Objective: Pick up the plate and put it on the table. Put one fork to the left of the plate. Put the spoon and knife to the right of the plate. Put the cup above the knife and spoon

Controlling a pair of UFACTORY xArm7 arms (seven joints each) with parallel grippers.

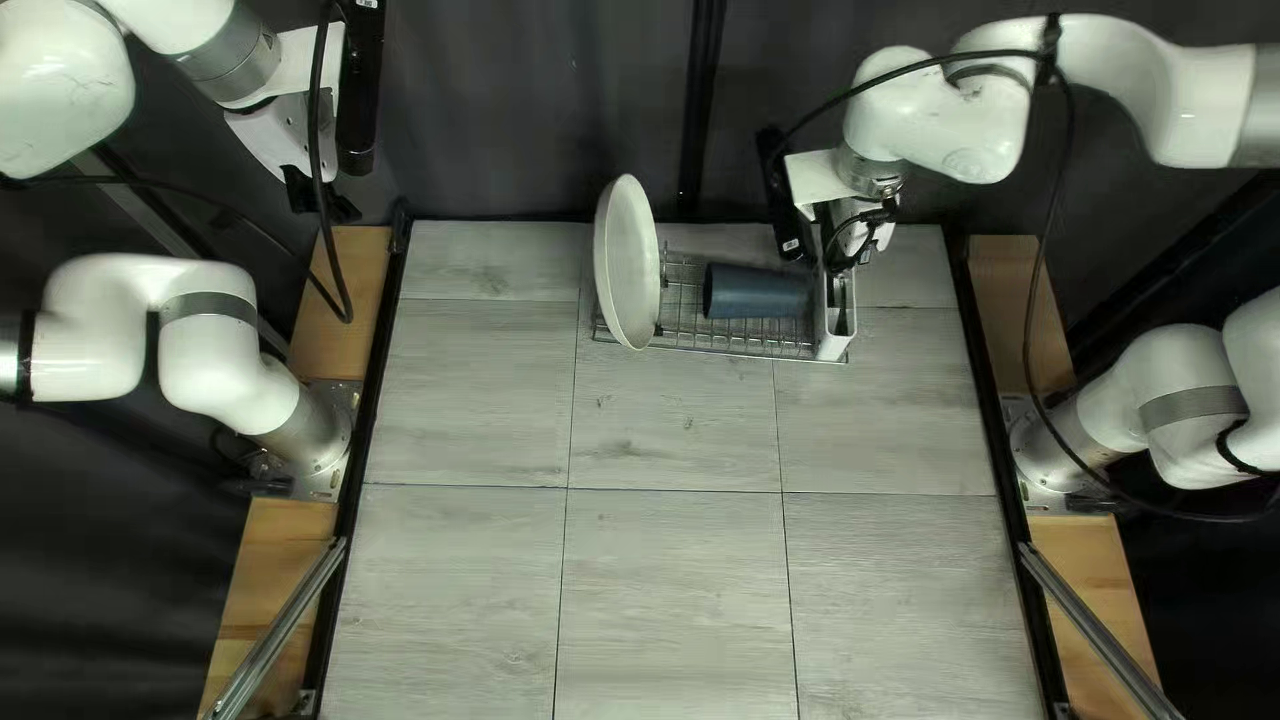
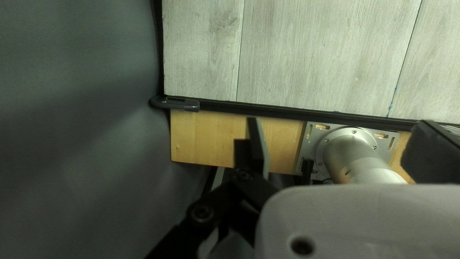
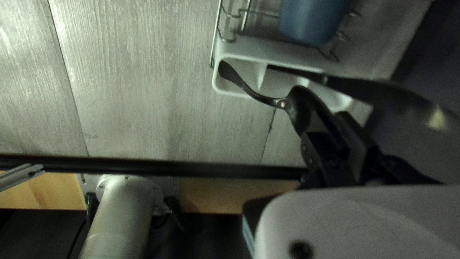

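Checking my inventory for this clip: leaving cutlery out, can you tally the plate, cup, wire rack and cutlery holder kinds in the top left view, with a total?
Plate: 1
Cup: 1
Wire rack: 1
Cutlery holder: 1
Total: 4

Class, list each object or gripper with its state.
Rack: on the table, loaded.
Plate: upright in the rack.
Cup: on its side.
Spoon: handle end at the caddy.
Other utensil: in the caddy, kind unclear.
Left gripper: open.
Right gripper: at the spoon, grip unclear.
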